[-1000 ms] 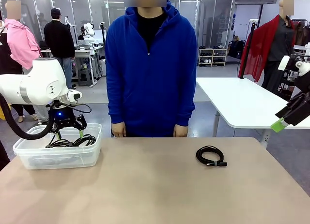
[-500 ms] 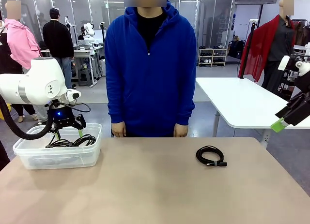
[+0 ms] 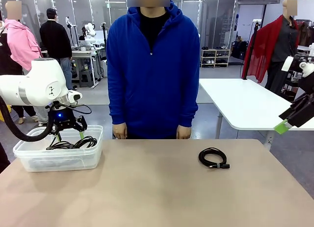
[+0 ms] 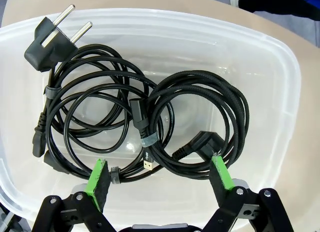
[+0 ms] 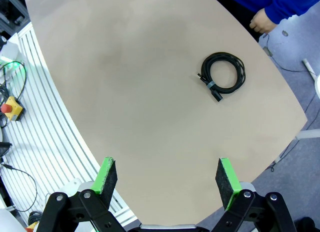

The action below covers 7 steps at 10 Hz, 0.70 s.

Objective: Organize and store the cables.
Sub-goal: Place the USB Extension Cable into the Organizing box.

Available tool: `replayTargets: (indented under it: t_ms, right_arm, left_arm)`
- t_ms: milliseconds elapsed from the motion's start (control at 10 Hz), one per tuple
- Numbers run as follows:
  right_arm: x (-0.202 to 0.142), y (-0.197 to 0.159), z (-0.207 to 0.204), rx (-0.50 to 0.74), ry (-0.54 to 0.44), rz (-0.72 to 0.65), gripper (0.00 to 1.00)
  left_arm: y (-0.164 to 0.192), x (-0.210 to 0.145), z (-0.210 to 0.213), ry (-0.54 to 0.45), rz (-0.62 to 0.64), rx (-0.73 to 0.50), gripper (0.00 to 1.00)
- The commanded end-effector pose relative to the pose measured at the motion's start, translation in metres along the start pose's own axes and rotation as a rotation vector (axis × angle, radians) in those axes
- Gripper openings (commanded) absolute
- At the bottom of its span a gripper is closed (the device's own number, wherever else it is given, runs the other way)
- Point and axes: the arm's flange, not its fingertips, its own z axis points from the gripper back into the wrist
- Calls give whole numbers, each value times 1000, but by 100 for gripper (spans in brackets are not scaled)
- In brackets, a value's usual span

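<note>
One coiled black cable (image 3: 213, 158) lies on the tan table (image 3: 157, 188), right of centre; the right wrist view shows the same cable (image 5: 223, 74) far ahead. Several more coiled black cables (image 4: 120, 122) with chunky plugs rest inside the clear plastic bin (image 3: 29, 158) at the table's left edge. My left gripper (image 3: 69, 136) hangs open just above the bin, its green pads (image 4: 98, 178) wide apart over the coils, holding nothing. High off the table's right side, my right gripper (image 5: 162, 178) stands open and empty; a green pad (image 3: 281, 126) of it shows in the front view.
A person in a blue hoodie (image 3: 152, 65) stands at the far edge, hands (image 3: 119, 132) down by the table. A white table (image 3: 245, 102) stands behind on the right. A red button box (image 5: 10, 107) and wiring sit beyond the table's near edge.
</note>
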Motion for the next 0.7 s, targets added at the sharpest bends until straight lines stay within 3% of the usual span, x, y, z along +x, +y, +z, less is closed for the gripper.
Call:
replayTargets:
  t_ms: [0, 400, 600]
  right_arm:
    - [0, 1, 0, 11, -11, 8, 100]
    - [0, 1, 0, 11, -11, 8, 100]
    - [0, 1, 0, 11, -11, 8, 100]
  left_arm:
    - [0, 0, 0, 0, 0, 0, 100]
    - [5, -28, 53, -24, -262, 41, 100]
    - [8, -49, 79, -82, -396, 74, 100]
